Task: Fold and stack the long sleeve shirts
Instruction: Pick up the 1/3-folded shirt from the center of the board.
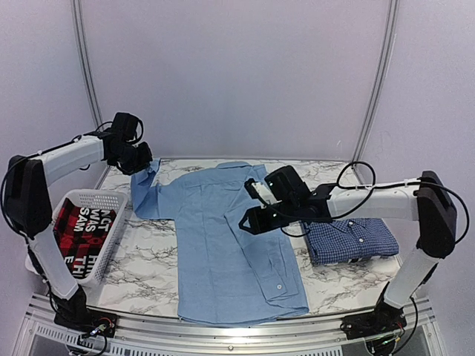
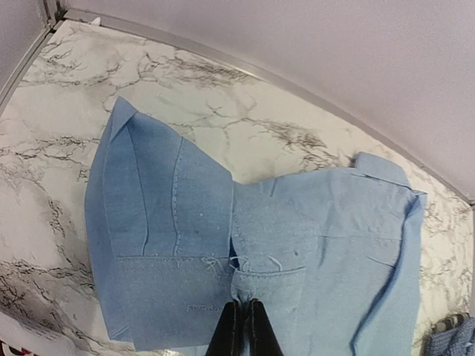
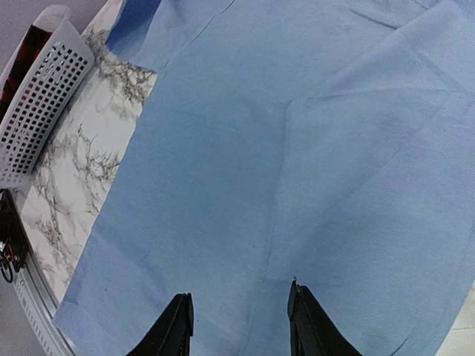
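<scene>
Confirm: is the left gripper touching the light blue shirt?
Touching. The left wrist view shows the left gripper shut, its tips pinched on the sleeve fabric of the light blue shirt with no gap.

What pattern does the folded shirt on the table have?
The folded shirt is dark blue, fine white check; clearest in top external view.

Shows the gripper [image 2: 242,305] at the bottom edge, closed tight on a stitched edge of the light blue shirt [image 2: 312,245]. Shows the sleeve [image 2: 148,222] doubled over at left and the collar [image 2: 378,167] at upper right, all spread on the marble counter [image 2: 223,111]. Catches a corner of the dark blue checked shirt [image 2: 454,340] at lower right, just beside the light one.
</scene>
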Robot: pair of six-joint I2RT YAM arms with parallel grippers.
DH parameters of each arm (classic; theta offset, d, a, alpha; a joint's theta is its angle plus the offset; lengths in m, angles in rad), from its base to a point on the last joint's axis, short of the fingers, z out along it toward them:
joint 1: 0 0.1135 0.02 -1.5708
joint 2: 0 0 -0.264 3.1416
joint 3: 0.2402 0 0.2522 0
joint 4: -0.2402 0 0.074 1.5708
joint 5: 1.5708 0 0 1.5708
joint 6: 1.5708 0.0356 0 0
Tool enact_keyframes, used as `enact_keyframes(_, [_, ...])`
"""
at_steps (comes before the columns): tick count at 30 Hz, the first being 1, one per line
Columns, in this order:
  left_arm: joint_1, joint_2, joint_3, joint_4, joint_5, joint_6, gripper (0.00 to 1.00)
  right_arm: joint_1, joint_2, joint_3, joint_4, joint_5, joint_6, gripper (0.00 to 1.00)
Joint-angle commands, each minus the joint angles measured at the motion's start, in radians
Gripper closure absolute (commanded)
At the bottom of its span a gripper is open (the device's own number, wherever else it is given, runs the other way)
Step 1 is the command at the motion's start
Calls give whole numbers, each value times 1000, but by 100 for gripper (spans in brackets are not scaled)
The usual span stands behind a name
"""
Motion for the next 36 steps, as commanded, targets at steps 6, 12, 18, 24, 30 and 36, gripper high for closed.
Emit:
enact_keyframes(6, [-29,-228,57,-26,156,-40,100,293,-21,49,-79,144,190,60])
enact_keyframes(12, [-27,-299,87,-57,187,-35,100,460,92,135,-121,223,287,62])
enact_keyframes(18, [-27,-338,78,-73,204,-27,100,565,240,304,-200,254,352,65])
enact_keyframes(24, [-26,-348,80,-92,210,-27,100,650,397,486,-323,309,404,67])
enact_keyframes(30, [-26,-365,80,-117,208,-8,100,703,510,630,-454,400,454,67])
enact_keyframes(36, [-23,-366,85,-137,215,14,100,726,629,804,-613,476,483,67])
